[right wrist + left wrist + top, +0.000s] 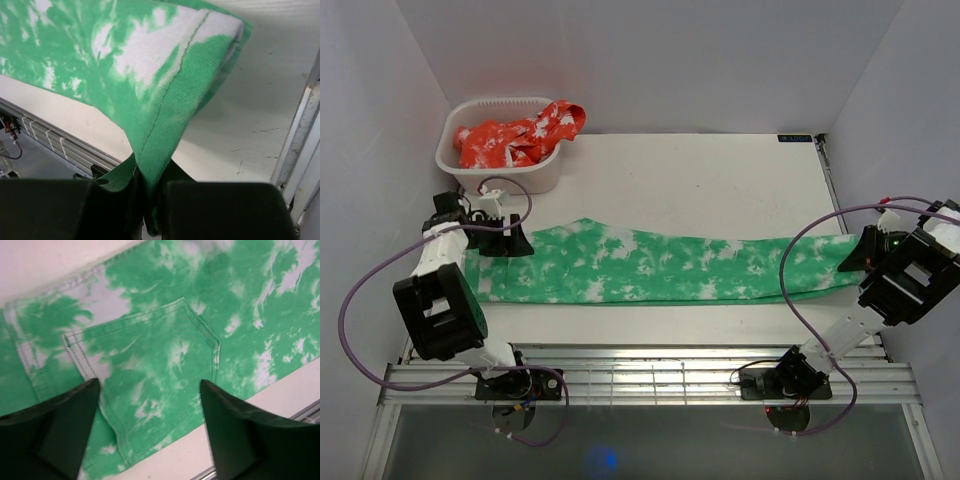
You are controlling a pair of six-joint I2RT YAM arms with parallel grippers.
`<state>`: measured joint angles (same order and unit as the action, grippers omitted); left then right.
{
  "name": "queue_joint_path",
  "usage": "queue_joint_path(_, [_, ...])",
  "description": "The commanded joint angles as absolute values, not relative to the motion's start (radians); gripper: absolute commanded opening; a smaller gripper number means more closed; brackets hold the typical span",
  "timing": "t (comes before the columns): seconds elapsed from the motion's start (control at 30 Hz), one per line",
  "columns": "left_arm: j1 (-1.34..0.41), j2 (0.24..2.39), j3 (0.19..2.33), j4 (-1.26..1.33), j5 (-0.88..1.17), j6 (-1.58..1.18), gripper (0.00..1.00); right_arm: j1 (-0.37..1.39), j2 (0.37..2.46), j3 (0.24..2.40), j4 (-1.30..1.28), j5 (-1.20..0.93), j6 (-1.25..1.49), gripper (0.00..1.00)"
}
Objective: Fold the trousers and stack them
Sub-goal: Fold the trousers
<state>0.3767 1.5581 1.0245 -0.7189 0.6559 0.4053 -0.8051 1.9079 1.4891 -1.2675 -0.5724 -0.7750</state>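
Top external view gives us the trousers (640,265) stretched in one long green-and-white band across the middle of the table (700,170), running from the left side of the frame to the right. The waist end lies under the left hand (508,243) and the leg end reaches the right hand (850,258). In the left wrist view we see that hand's fingers spread wide apart, hovering over a stitched back pocket (150,365) near the waistband and gripping nothing. In the right wrist view we see the other hand pressed together on the leg end, the cloth rising from the pinch and lifted off the table. A white basket (455,160) in the upper left of the top view holds a red patterned garment (520,135). We judge the work to be at an early stage. The band is narrow enough that the legs seem already laid one on the other lengthwise, though we cannot confirm this. No crosswise fold shows yet. Bringing the leg end over toward the waist, folding again to a compact packet and stacking it all remain to be done.
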Motion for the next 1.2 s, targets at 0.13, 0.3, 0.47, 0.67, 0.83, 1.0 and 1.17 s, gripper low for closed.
queue_joint_path(0.13, [0.382, 1.402, 0.954, -0.736, 0.667, 0.460, 0.98, -0.838, 1.737, 1.471, -1.307, -0.828, -0.828, 0.08])
queue_joint_path(0.3, [0.382, 1.463, 0.905, -0.735, 0.650, 0.434, 0.88, -0.671, 1.619, 1.316, -1.263, -1.004, -0.758, 0.08])
queue_joint_path(0.47, [0.382, 1.511, 0.871, -0.692, 0.647, 0.390, 0.81, -0.500, 1.484, 1.181, -0.988, -1.100, -0.445, 0.08])
queue_joint_path(0.67, [0.383, 1.583, 0.902, -0.686, 0.644, 0.362, 0.79, -0.226, 1.312, 0.999, -0.483, -1.065, 0.017, 0.08])
queue_joint_path(0.83, [0.382, 1.643, 0.928, -0.686, 0.655, 0.330, 0.81, 0.039, 1.272, 0.899, -0.178, -0.921, 0.267, 0.08])
queue_joint_path(1.0, [0.383, 1.660, 0.933, -0.692, 0.663, 0.321, 0.86, 0.211, 1.333, 0.861, 0.020, -0.801, 0.400, 0.08])
queue_joint_path(1.17, [0.382, 1.675, 0.940, -0.696, 0.693, 0.298, 0.98, 0.301, 1.423, 0.899, 0.072, -0.704, 0.439, 0.08])
